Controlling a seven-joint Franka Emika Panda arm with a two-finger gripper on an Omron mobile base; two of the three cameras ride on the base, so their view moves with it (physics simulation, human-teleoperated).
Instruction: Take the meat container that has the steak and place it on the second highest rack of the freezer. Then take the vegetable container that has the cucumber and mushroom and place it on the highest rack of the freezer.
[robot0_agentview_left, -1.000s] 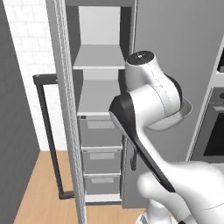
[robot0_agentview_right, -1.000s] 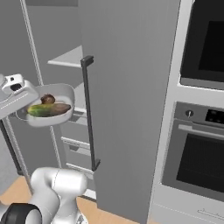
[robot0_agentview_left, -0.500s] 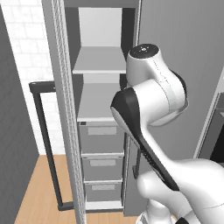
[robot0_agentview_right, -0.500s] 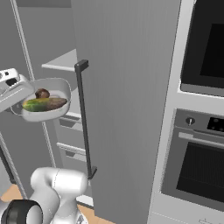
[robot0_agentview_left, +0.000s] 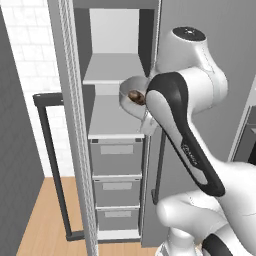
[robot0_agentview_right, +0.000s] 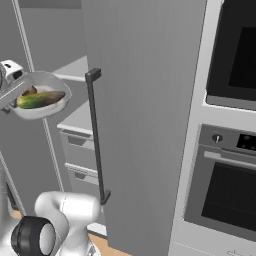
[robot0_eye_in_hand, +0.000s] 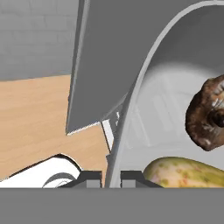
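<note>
— Step in hand? We take it for the second one: our two-finger gripper (robot0_eye_in_hand: 111, 178) has its jaws narrow, pinched on the rim of the shallow pale grey vegetable container (robot0_agentview_right: 41, 95), which carries the green cucumber (robot0_agentview_right: 39, 99) and brown mushroom (robot0_eye_in_hand: 206, 114) in the air before the open freezer.

— And next? We judge the bowl must rise and travel in toward twelve o'clock, onto the highest grey rack (robot0_agentview_left: 113, 67), clearing the tall grey freezer door (robot0_agentview_left: 67, 125) at nine o'clock.

— Hidden things? Our own white arm (robot0_agentview_left: 187, 120) covers most of the bowl from the left. We cannot make out the steak container on the second rack (robot0_agentview_left: 112, 116).
</note>
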